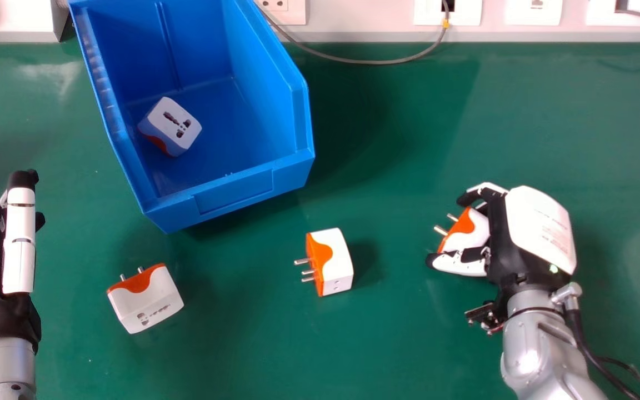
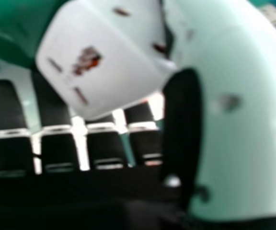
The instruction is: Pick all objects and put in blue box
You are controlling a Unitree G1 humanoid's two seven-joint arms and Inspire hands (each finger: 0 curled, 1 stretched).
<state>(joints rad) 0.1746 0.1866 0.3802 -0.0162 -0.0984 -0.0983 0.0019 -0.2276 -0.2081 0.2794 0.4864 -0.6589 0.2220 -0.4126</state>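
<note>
My right hand (image 1: 504, 236) is at the right of the head view, its fingers and thumb curled round a white and orange plug adapter (image 1: 473, 234) whose pins point left. In the right hand view, my right hand (image 2: 12, 152) has that adapter (image 2: 107, 72) between fingers and thumb. My left hand (image 1: 19, 239) stays at the left edge, fingers straight, holding nothing. A second adapter (image 1: 335, 261) stands mid-table, pins leftward. Another adapter (image 1: 145, 303) lies below the blue box (image 1: 231, 194), pins pointing away. Inside the box, near its left wall, rests one more adapter (image 1: 174, 125).
Green table (image 1: 386, 333) surrounds the objects. White wall sockets (image 1: 448, 12) line the far edge, where a grey cable (image 1: 364, 60) droops onto the table. The box's raised walls stand between its inside and both hands.
</note>
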